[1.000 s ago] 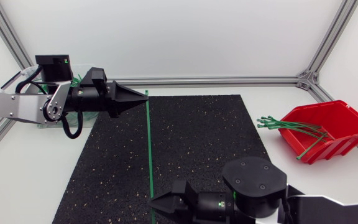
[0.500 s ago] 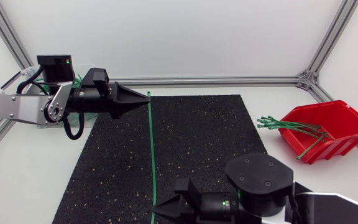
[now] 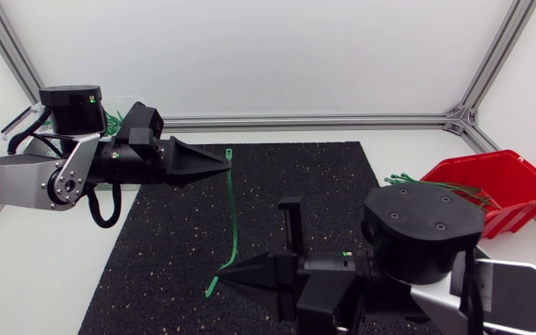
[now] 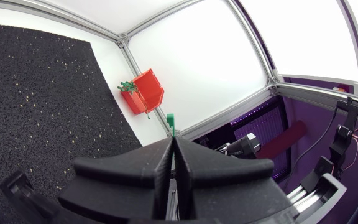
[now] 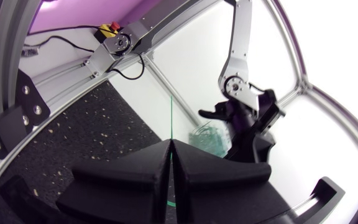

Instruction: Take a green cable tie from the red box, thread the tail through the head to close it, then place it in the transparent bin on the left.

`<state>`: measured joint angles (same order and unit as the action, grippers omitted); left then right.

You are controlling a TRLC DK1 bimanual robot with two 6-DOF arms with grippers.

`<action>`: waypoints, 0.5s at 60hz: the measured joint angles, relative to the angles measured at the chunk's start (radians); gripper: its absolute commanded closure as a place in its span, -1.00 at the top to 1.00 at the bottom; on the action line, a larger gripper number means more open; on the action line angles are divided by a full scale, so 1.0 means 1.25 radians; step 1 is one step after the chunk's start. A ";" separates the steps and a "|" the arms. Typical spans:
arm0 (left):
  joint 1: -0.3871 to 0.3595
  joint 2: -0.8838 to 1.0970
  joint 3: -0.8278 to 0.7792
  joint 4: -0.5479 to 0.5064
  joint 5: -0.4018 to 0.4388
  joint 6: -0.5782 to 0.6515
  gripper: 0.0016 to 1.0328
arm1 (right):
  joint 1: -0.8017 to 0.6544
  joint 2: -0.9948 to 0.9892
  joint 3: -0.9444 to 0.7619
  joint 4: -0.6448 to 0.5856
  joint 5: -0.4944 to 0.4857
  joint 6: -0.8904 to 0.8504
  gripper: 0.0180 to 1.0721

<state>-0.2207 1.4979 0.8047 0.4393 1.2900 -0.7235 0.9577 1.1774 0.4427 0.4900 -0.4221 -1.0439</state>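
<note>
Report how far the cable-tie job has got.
Done: one green cable tie is out of the red box. In hand: left gripper holds its head end, right gripper its tail. Remaining: thread tail through head, drop it in the transparent bin.

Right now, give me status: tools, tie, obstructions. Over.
Left tool shut on cable tie, head end. Right tool shut on tail end. Tie bowed between them, unthreaded. Nothing else on the mat.

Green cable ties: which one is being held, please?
The green cable tie stretched between left pincer and right pincer; those in the red box lie loose.
</note>
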 measured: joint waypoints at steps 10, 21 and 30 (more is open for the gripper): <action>-0.013 -0.028 -0.021 0.000 -0.004 0.020 -0.92 | -0.012 0.010 0.055 -0.123 -0.011 0.138 -0.89; -0.026 -0.073 -0.066 0.000 -0.013 0.069 -0.92 | -0.014 0.027 0.059 -0.155 -0.044 0.276 -0.89; -0.032 -0.098 -0.095 0.002 -0.026 0.106 -0.92 | -0.014 0.029 0.089 -0.262 -0.099 0.391 -0.89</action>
<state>-0.2611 1.3758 0.6865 0.4423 1.2575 -0.5907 0.9401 1.2133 0.5537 0.1627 -0.5461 -0.5552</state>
